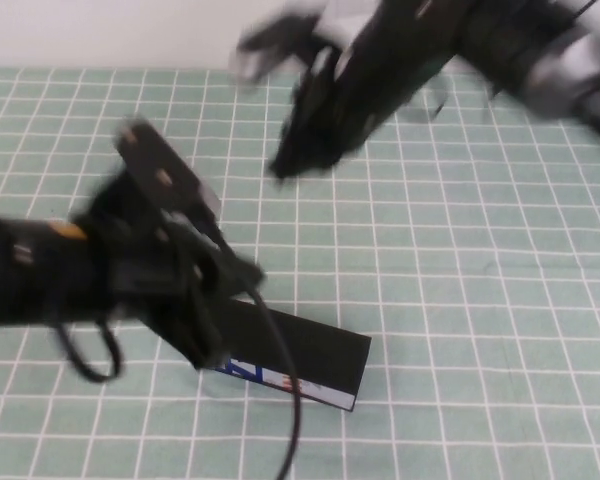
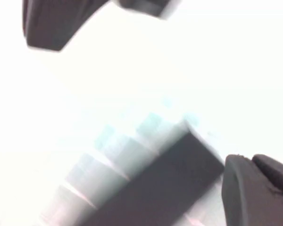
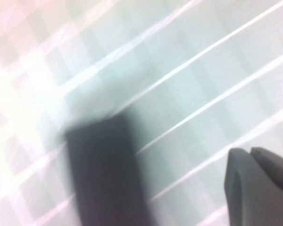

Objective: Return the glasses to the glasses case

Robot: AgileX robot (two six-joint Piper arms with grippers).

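Note:
The glasses case [image 1: 305, 352] is a black box low in the middle of the green checked mat, with its white printed strip [image 1: 280, 380] facing the front edge. My left gripper [image 1: 232, 272] is blurred and sits right over the case's left end. In the left wrist view the case [image 2: 155, 188] shows as a dark blurred block close to the gripper. My right gripper [image 1: 286, 162] is blurred and hangs above the mat at the far middle, well apart from the case. The glasses do not show in any view.
The green mat with white grid lines [image 1: 480, 300] covers the table up to a pale wall at the back. A black cable [image 1: 285, 400] loops from the left arm over the case. A dark blurred shape [image 3: 104, 174] lies on the mat in the right wrist view.

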